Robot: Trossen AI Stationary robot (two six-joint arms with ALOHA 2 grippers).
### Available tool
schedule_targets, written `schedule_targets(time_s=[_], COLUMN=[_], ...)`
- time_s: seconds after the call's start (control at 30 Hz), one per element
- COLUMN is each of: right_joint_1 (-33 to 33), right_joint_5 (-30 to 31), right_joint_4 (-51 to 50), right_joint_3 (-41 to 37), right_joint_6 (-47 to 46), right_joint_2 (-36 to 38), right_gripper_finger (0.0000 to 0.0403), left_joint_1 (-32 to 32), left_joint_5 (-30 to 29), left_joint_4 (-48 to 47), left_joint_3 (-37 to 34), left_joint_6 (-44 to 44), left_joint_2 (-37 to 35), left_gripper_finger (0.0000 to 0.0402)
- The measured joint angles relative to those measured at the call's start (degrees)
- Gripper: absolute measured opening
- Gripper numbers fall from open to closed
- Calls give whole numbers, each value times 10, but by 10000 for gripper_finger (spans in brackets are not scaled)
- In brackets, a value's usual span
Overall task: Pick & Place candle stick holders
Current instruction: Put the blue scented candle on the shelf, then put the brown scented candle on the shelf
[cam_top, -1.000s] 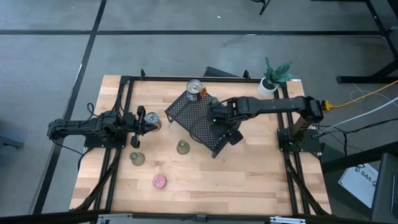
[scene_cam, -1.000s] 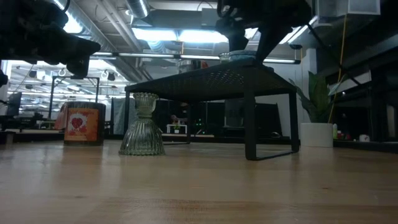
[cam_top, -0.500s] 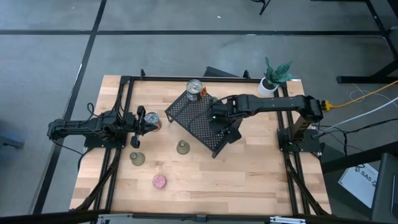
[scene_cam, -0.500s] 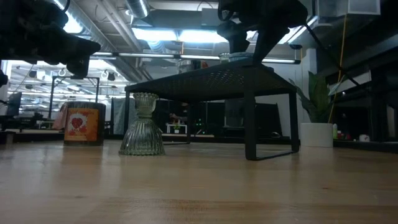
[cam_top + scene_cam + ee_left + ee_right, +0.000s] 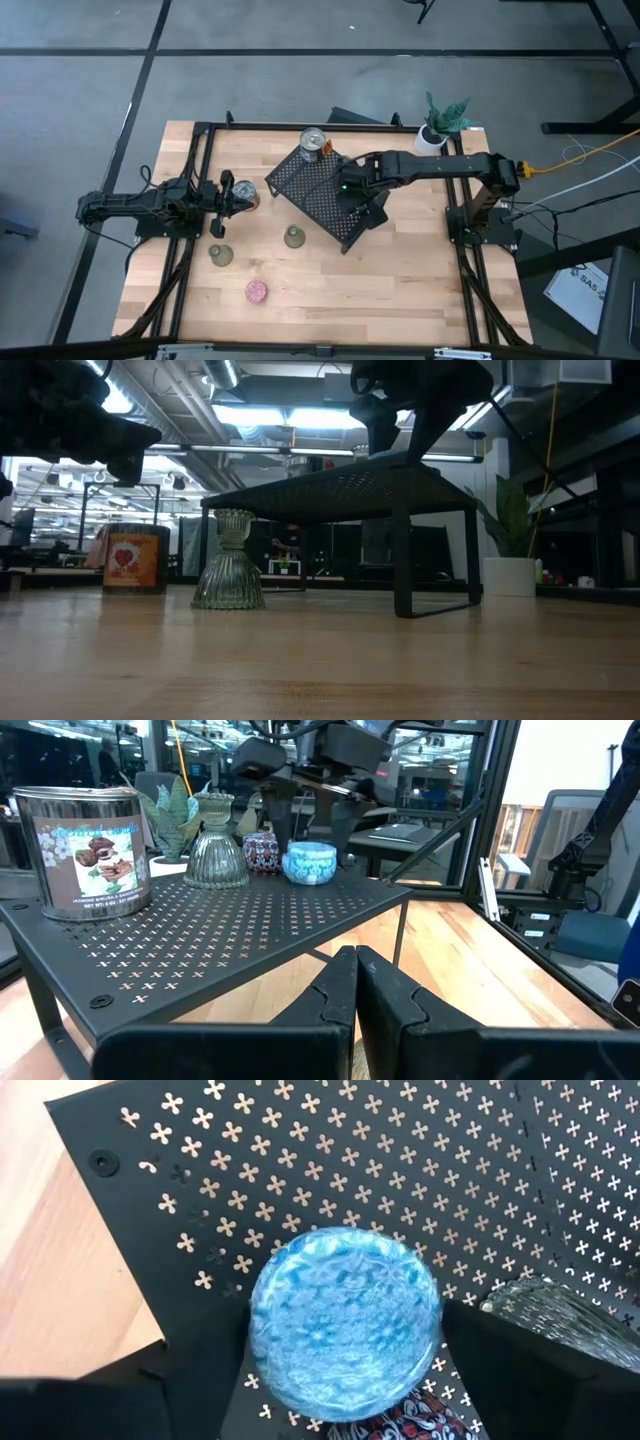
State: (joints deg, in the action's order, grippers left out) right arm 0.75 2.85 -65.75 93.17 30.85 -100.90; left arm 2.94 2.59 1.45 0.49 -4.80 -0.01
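The blue candle stick holder (image 5: 345, 1320) stands upright on its base on the black perforated shelf (image 5: 310, 195). My right gripper (image 5: 308, 825) points down over it, open, with one finger close on each side of its round wall and neither touching. A clear glass holder (image 5: 215, 848) and a dark red patterned one (image 5: 262, 852) stand on the shelf just behind it. Two olive-green holders (image 5: 294, 237) (image 5: 220, 255) and a pink one (image 5: 257, 291) stand on the table. My left gripper (image 5: 355, 965) is shut and level at the table's left side.
A tin can (image 5: 80, 845) stands at the shelf's far corner, and another tin (image 5: 245, 195) stands on the table beside my left gripper. A white pot with a green plant (image 5: 438, 128) is at the back right. Bare wood lies along the table's near side.
My right gripper has rolled a little about its own pointing line while staying over the shelf. The blue holder has stayed on the shelf.
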Motion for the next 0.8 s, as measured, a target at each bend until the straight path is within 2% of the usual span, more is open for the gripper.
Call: schedule_targets(time_s=[0.53,0.8], right_joint_1=[1,19], right_joint_5=[1,-1], right_joint_4=[6,67], right_joint_3=[0,0], right_joint_6=[-9,-11], right_joint_2=[19,53], right_gripper_finger=[356,356], left_joint_1=[0,0], left_joint_5=[0,0], left_joint_4=[0,0], left_joint_3=[0,0], left_joint_6=[0,0], left_joint_2=[0,0], left_gripper_finger=[1,1])
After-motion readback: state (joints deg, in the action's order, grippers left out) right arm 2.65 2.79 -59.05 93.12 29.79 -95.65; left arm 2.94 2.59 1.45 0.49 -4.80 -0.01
